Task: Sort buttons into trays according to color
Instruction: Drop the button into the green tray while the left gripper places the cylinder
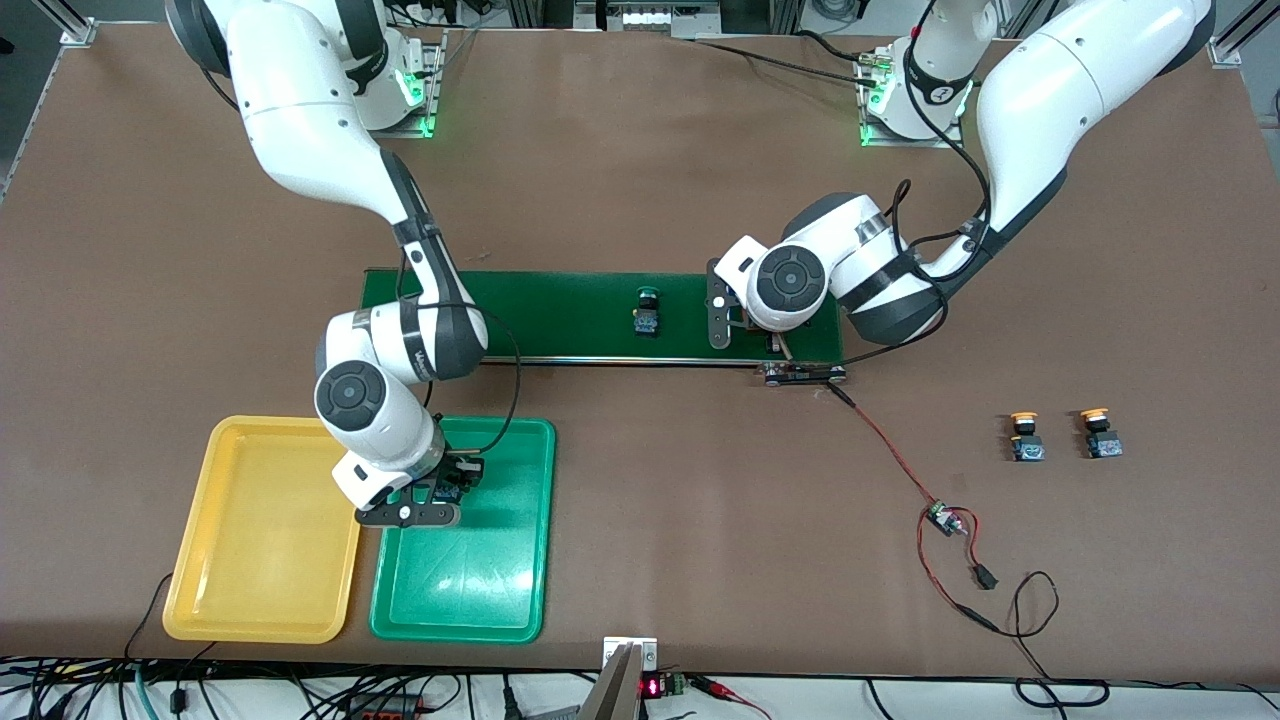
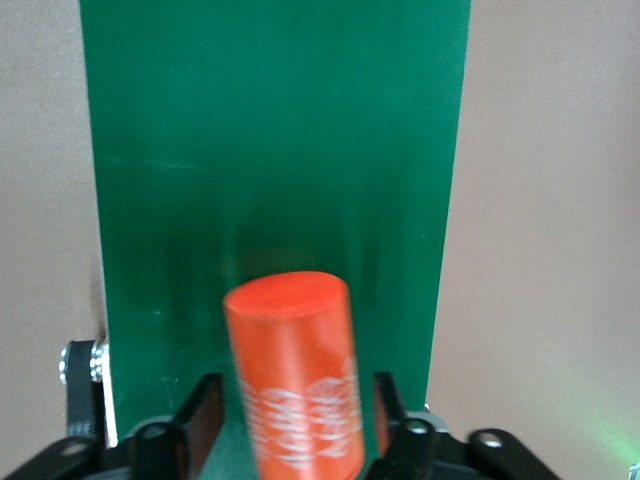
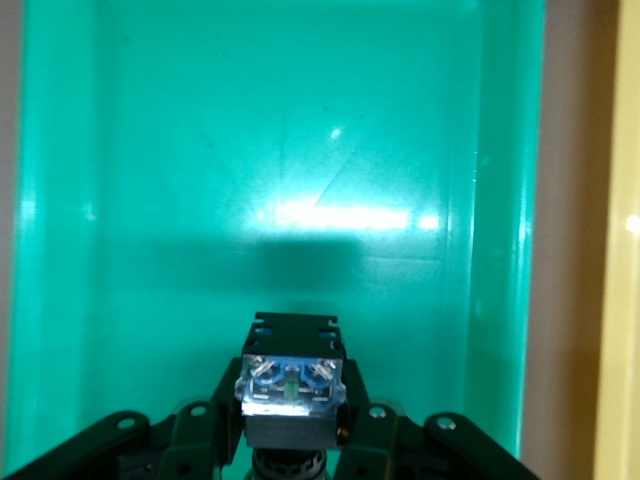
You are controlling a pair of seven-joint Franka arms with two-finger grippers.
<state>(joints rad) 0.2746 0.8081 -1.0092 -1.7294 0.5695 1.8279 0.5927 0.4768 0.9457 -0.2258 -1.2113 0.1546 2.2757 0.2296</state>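
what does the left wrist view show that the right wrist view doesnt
Only the left wrist view: the left gripper with its fingers apart on either side of an orange cylinder lying on the dark green belt. Only the right wrist view: the right gripper shut on a button over the green tray, with the yellow tray beside it. Both share the brown table.

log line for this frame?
right end effector: shut on button, over green tray | left end effector: over conveyor belt, orange cylinder between open fingers | yellow tray
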